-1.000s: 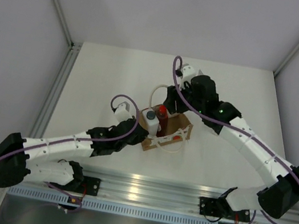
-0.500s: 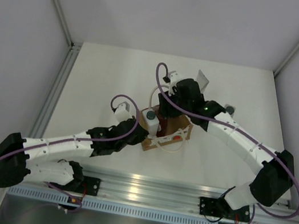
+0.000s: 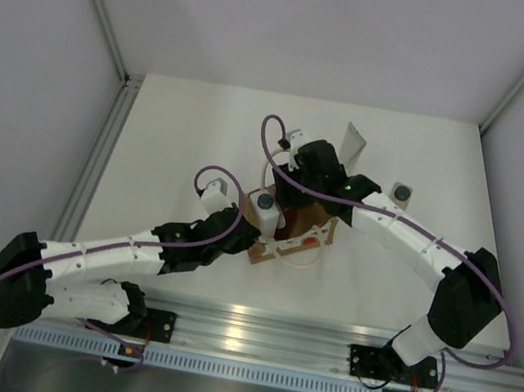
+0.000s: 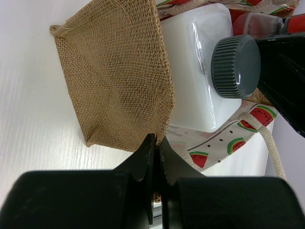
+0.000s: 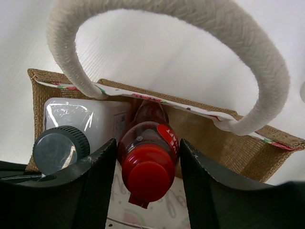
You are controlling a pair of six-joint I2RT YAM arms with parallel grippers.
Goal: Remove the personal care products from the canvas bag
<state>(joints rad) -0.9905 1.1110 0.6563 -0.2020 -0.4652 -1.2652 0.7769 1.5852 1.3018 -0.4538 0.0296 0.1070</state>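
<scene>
Right gripper (image 5: 147, 145), jaws spread, straddles red-capped red bottle (image 5: 148, 167).
Left gripper (image 4: 156, 140) pinches tan burlap bag (image 4: 114, 81) by its rim, anchoring it.

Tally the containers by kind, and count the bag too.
Bottles: 3 (white bottle, red bottle, dark-capped bottle)
Tube: 1
Bag: 1
Total: 5

Your bag (image 3: 324, 229) holds the wide bottle (image 3: 262, 207) left of the narrow bottle (image 5: 148, 164). Behind it, rightward: tube (image 3: 354, 143), then small bottle (image 3: 402, 193) farther right.
</scene>
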